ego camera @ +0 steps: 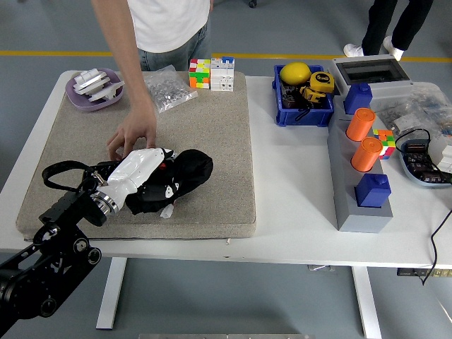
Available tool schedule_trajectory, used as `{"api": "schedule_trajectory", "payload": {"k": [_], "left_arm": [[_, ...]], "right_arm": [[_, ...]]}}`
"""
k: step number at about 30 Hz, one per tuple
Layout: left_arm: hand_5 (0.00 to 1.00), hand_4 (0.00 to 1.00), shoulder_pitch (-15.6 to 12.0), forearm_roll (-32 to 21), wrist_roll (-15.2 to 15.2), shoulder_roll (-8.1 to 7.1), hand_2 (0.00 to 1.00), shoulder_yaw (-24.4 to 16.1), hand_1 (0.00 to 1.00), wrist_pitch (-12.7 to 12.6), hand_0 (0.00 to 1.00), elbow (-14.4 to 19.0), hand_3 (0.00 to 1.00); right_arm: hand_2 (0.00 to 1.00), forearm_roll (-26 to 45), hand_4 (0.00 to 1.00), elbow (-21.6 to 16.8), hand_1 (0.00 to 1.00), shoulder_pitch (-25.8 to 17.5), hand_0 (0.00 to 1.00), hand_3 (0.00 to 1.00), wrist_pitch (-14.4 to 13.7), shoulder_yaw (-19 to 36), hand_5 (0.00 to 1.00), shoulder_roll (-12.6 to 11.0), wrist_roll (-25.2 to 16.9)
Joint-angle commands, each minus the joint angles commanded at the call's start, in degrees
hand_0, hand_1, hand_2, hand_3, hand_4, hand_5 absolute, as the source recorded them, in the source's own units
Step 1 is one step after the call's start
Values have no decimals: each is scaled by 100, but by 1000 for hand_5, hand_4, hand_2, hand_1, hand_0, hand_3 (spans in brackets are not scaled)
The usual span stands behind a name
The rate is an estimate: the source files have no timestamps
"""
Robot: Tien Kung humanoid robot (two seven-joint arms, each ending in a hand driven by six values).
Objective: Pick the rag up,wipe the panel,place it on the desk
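Observation:
My left hand (157, 185), white-backed with black fingers, lies on the beige mat (219, 141) with its fingers curled on a black rag (192, 168). The rag bunches out to the right of the fingers. The black panel lies under my hand and the rag and is almost wholly hidden; only its small white connector (168, 211) shows at the front. A person's hand (131, 138) presses down on the mat just behind my hand, at the panel's far left end. My right arm is out of view.
A purple bowl (95, 89), a clear bag (168, 90) and puzzle cubes (200, 73) stand at the mat's far edge. A blue bin (304, 99) and a grey stand with orange cylinders (361, 152) are on the right.

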State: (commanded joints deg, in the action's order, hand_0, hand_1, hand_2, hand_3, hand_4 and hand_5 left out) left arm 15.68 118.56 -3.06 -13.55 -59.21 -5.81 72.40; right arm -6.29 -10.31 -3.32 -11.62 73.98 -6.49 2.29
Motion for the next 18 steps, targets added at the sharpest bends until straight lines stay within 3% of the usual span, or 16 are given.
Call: {"api": "schedule_trajectory", "payload": {"k": [18], "left_arm": [[2,428,-430,25,-84,-223,507,-971,287,-77,298,-305,485]], "right_arm": [[677,-27,998,0,662,-21,754,613,-13,56,476,-2,-2]]}}
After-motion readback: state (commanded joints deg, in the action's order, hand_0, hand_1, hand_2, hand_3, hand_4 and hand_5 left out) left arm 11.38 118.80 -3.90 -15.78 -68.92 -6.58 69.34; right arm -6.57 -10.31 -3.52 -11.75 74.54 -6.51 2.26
